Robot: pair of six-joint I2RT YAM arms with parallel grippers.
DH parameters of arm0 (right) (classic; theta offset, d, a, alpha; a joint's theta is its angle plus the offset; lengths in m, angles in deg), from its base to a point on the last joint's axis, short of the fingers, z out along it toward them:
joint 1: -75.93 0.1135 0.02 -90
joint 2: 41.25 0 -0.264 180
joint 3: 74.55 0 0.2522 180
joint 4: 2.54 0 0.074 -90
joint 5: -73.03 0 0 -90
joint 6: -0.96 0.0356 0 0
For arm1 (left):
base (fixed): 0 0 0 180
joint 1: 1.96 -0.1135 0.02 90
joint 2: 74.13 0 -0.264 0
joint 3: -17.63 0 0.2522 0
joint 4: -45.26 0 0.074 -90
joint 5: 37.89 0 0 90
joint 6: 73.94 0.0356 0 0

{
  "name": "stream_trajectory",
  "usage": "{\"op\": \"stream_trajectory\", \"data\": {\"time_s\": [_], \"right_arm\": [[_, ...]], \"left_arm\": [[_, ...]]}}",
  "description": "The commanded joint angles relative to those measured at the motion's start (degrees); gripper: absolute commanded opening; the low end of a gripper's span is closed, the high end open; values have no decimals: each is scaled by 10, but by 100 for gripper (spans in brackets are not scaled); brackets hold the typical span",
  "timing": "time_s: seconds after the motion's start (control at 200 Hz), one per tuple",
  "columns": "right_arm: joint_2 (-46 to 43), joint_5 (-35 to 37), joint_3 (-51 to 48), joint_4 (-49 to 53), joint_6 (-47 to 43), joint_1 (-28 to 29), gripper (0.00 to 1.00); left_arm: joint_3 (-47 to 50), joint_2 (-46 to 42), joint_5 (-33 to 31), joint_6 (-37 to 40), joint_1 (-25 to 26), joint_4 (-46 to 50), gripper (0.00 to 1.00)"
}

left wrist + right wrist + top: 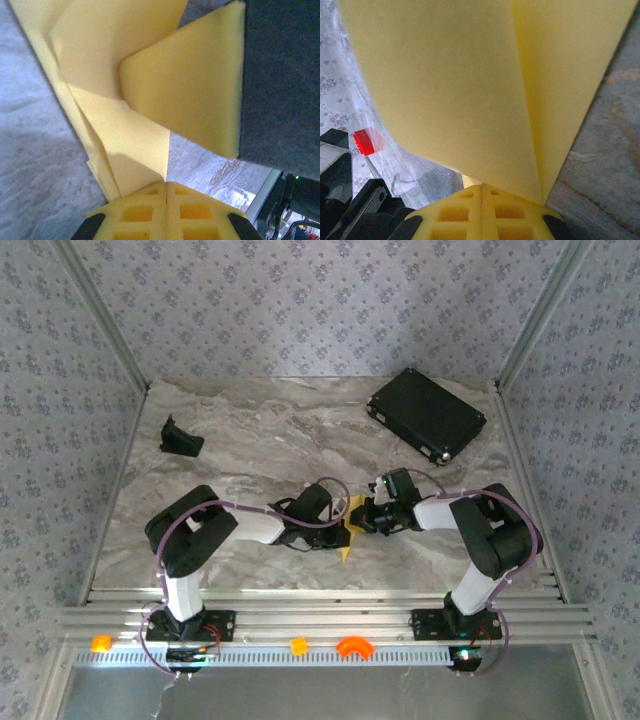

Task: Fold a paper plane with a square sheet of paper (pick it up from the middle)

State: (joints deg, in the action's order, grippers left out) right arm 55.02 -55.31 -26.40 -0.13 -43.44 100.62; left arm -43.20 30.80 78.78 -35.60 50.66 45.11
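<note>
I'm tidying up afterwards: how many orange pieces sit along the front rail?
3 orange pieces: one by the left arm's base, a small one mid-rail, a curved one just right of it. Others may be hidden.

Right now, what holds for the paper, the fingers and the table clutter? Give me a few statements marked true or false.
1. The left fingers and right fingers are both closed on the yellow paper. True.
2. The paper is a flat, unfolded sheet. False: it is creased into layers.
3. The black case lies at the far right of the table. True.
4. The orange pieces sit beside the case. False: they rest on the near rail.
</note>
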Motion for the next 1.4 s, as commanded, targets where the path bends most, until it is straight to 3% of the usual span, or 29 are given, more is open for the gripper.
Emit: {"op": "stream_trajectory", "data": {"time_s": [0.0,0.31,0.685,0.91,1.394], "right_arm": [[34,65,-20,79,3,1,0],[35,67,-20,79,6,-1,0],[36,68,-18,82,6,1,0],[40,68,-17,84,5,0,0],[46,69,-17,85,3,-1,0]], "left_arm": [[21,-21,-15,14,8,60,0],[-23,-78,-17,17,21,81,0],[-67,-18,7,7,33,69,0],[-30,7,3,-7,34,47,0],[59,-43,-6,-15,54,39,0]]}}
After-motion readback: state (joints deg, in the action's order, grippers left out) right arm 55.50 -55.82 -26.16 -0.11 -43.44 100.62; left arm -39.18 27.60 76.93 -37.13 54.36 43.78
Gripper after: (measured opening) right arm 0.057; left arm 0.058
